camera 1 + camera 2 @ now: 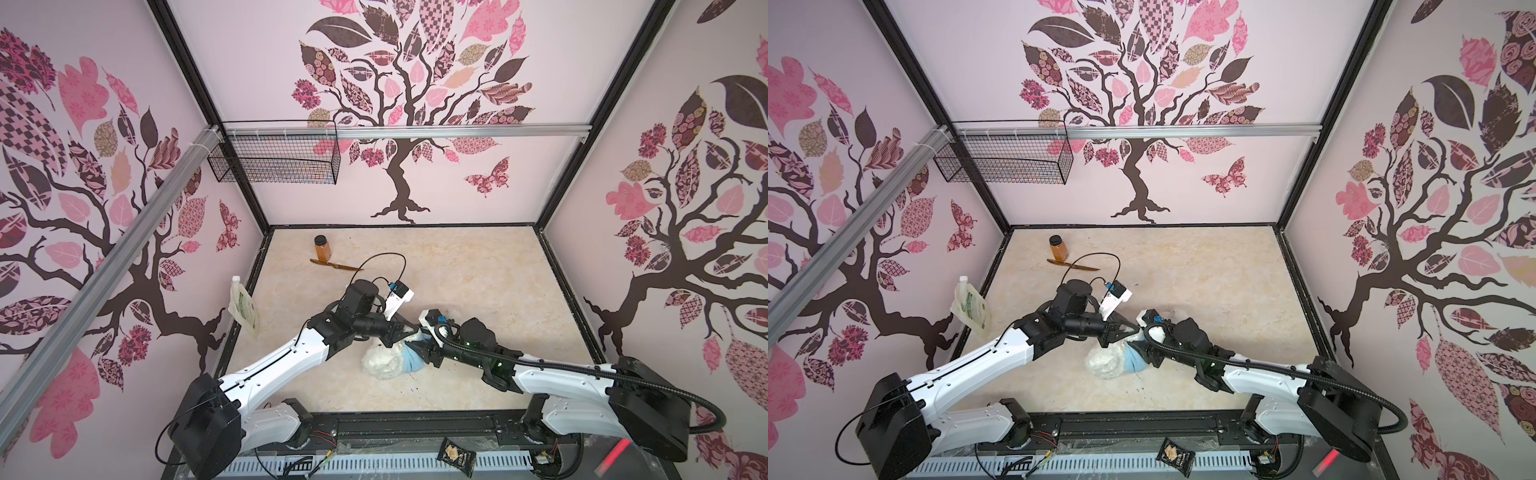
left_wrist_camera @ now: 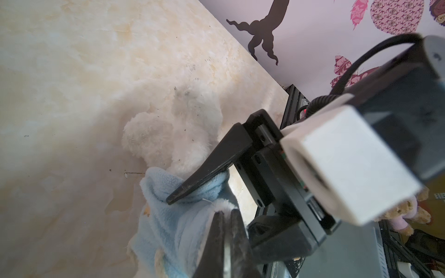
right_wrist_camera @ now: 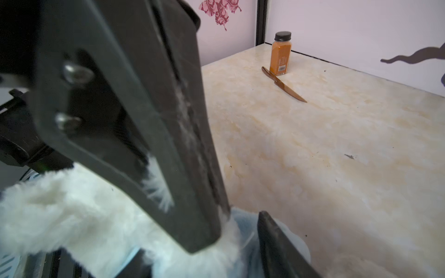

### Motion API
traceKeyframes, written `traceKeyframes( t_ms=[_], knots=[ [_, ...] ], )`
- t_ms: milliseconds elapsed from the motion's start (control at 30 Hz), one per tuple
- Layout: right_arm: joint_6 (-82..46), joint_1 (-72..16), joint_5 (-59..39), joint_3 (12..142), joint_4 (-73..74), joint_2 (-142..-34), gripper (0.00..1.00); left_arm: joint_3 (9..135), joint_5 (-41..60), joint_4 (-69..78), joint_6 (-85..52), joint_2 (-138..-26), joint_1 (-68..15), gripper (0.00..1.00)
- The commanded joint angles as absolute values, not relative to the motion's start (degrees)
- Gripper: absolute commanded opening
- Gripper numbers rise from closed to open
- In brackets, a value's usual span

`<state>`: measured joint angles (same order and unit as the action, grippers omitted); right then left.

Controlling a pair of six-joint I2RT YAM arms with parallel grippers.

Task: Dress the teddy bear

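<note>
The teddy bear [image 1: 380, 362] lay on the desk [image 1: 478, 291] near its front edge, a blue shirt [image 1: 412, 360] bunched over one end. The left fingers [image 2: 218, 240] were shut on a tuft of white fur poking from the shirt. The right fingers [image 2: 212, 166] stood partly apart, one tucked into a fold. It looked best to hold the opening wide while drawing the fur through gently. A spice jar [image 1: 322, 248] and knife [image 1: 336, 266] sat close together on the marbled desk, between tree-papered walls [image 1: 478, 199].
</note>
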<state>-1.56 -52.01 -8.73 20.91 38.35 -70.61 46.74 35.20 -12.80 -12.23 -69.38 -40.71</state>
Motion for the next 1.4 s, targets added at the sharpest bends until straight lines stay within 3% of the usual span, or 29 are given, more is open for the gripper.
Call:
traceKeyframes(
  t_ms=[0,133,333,433,700,900,1167,1267,1367],
  knots=[
    [-5.0,-52.0,-5.1,17.8,37.4,-74.1,0.56,47.1,39.6,-7.6,-14.2,-66.9,-39.5,0.00],
    [-7.3,-52.0,-3.0,15.6,36.2,-74.9,0.60,46.9,41.8,-5.4,-16.7,-64.9,-37.1,0.00],
    [-5.8,-52.0,-2.0,17.3,31.8,-71.1,0.76,47.8,40.2,-9.0,-11.9,-66.0,-36.7,0.00],
    [-4.6,-52.0,-2.1,19.9,28.3,-66.4,0.84,48.5,34.3,-12.0,-6.6,-67.4,-36.7,0.00],
    [-6.0,-47.8,-3.9,25.5,21.7,-54.4,0.91,53.7,16.1,-16.6,6.5,-69.5,-36.7,0.00],
    [-8.4,-41.3,-2.1,26.9,19.0,-50.0,0.93,52.3,17.2,-16.0,13.5,-71.0,-39.8,0.00],
    [-11.3,-40.4,6.6,27.3,16.2,-51.7,0.97,41.5,25.2,-10.9,3.2,-71.3,-48.3,0.35],
    [-12.8,-40.1,4.4,26.6,19.2,-52.9,0.97,38.1,26.5,-7.7,-1.3,-64.4,-48.7,0.46],
    [-13.1,-40.1,-3.6,26.6,23.6,-56.1,0.92,35.8,21.4,-6.3,-3.9,-55.0,-48.6,0.53]
  ],
)
